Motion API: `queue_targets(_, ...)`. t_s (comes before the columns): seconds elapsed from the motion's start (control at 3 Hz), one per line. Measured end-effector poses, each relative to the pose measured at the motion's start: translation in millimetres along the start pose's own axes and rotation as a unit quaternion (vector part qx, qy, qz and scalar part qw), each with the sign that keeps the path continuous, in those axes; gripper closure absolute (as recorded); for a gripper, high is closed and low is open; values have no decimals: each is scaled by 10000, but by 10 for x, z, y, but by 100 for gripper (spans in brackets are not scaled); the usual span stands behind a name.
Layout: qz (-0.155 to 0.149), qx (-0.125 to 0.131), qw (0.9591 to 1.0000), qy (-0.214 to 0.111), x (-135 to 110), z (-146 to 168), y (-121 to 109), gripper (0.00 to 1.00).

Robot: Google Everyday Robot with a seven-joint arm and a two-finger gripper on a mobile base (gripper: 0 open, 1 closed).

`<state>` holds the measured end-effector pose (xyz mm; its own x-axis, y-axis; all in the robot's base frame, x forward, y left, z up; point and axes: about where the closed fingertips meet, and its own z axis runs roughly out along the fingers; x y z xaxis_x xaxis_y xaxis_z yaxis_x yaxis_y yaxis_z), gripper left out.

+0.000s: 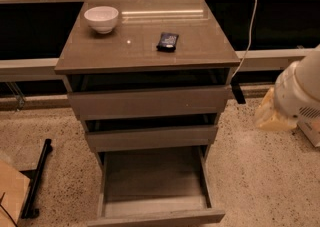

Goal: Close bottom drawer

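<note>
Item: bottom drawer (155, 181), grey-brown, handleless, with a flat front panel and a shallow rectangular tray. It is the lowest of three in the glossy-topped cabinet (145, 51) and is pulled fully out with the tray bare, so closing has not begun.

Item: gripper (272, 116), a pale yellowish end on a bulky white arm. It hangs to the right of the cabinet, well apart from the drawer front. Whether it is spread or pressed together I cannot tell.

Hazards:
- A push landing off-centre on the plain panel could skew the tray on its runners.
- A low reach could clip the middle drawer (152, 137), which stands slightly forward.
- A hard shove might jolt the white ceramic bowl (101, 18) or the small dark packet (167, 41) on top.

Markings: nothing legible anywhere, and the packet's print is unreadable.
</note>
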<state>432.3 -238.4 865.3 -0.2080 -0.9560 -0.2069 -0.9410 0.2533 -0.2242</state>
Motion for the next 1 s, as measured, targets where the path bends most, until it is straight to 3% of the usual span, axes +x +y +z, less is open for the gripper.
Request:
queue_targets(0.33, 53, -213, 9998, 7, 121, 431, 196, 100)
queue_targets(0.67, 194, -453, 9983, -308, 383, 943, 430, 100)
queue_targets(1.0, 139, -427, 9984, -336, 397, 963, 429, 100)
